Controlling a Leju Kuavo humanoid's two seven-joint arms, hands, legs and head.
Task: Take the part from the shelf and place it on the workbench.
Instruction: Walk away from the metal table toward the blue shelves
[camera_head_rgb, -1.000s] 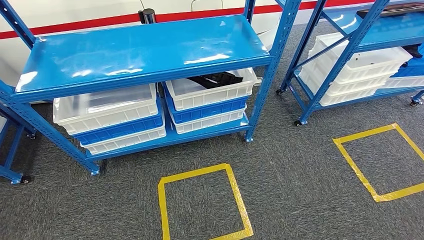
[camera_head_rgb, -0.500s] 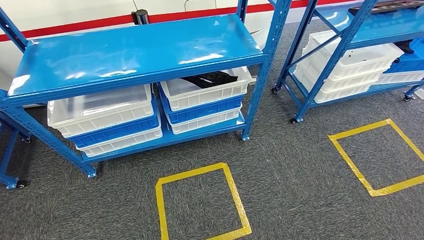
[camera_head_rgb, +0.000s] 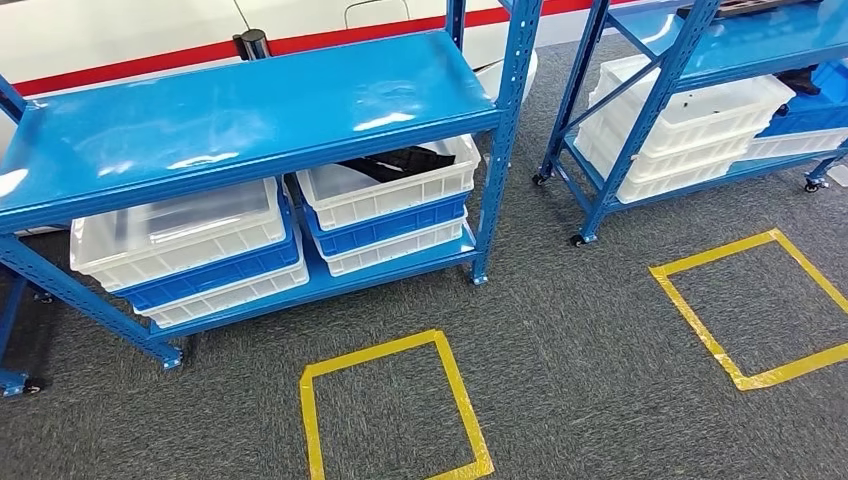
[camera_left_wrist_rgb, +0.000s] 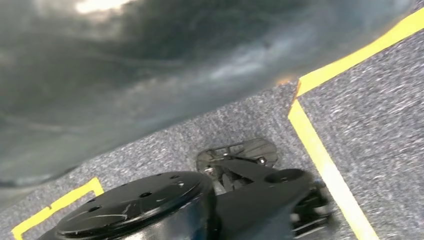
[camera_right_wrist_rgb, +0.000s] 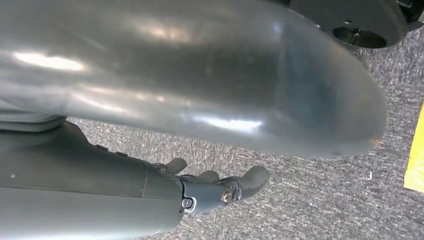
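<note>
A black, flat part (camera_head_rgb: 395, 161) lay in a white ribbed plastic crate (camera_head_rgb: 385, 182) near the blue metal shelf's (camera_head_rgb: 240, 110) right edge, long axis along the shelf front. The right hand (camera_right_wrist_rgb: 220, 187) hung empty, fingers loosely apart; the left hand's state I cannot tell.

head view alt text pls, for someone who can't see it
A blue shelf stands on grey carpet, its lower level holding two stacks of white and blue bins; the top right bin holds a black part. A second blue shelf stands to the right, and two yellow tape squares mark the floor.

head view looks down at shelf (camera_head_rgb: 250, 110); both wrist views face carpet (camera_right_wrist_rgb: 310, 200) closely.
</note>
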